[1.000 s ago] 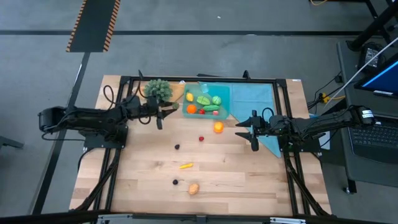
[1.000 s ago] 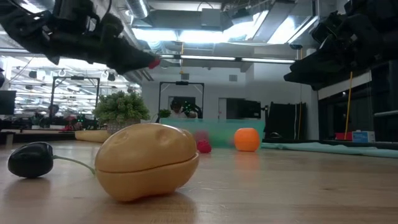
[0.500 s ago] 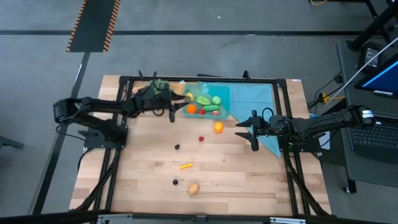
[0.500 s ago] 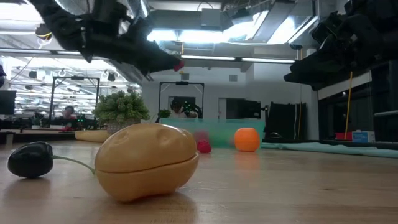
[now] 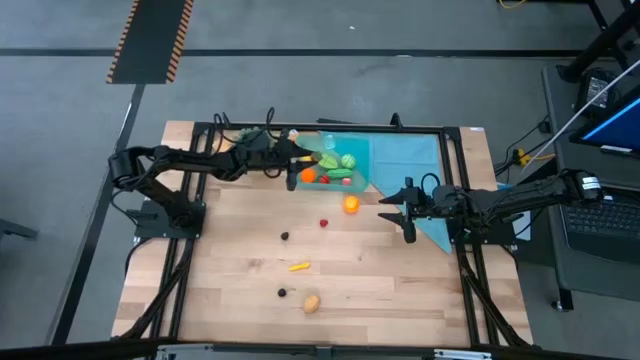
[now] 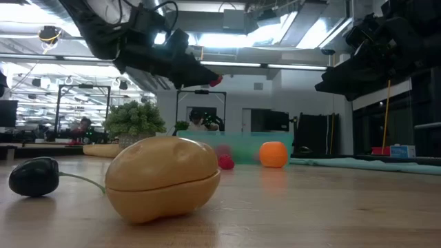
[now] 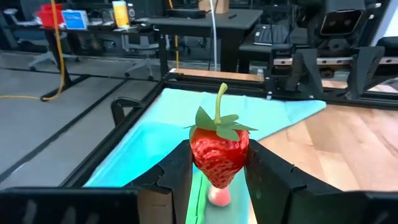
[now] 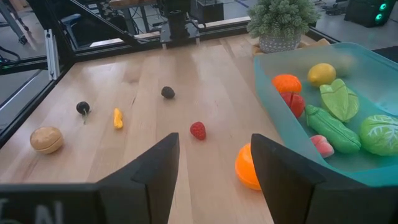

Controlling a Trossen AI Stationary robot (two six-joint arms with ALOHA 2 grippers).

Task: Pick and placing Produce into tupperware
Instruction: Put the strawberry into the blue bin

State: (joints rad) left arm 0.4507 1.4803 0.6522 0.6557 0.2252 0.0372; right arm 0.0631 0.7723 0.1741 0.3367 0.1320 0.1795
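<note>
1. Left gripper: dark fingers clamped on one toy strawberry, red with a dimpled skin, green leaf cap, stem pointing straight up; held over the tupperware at upper centre of the high view.
2. Tupperware: clear teal plastic, shallow, rectangular; several produce pieces inside.
3. Right gripper: fingers apart, empty, centre right.
4. Loose on the wooden table: one orange, one tan potato.
</note>
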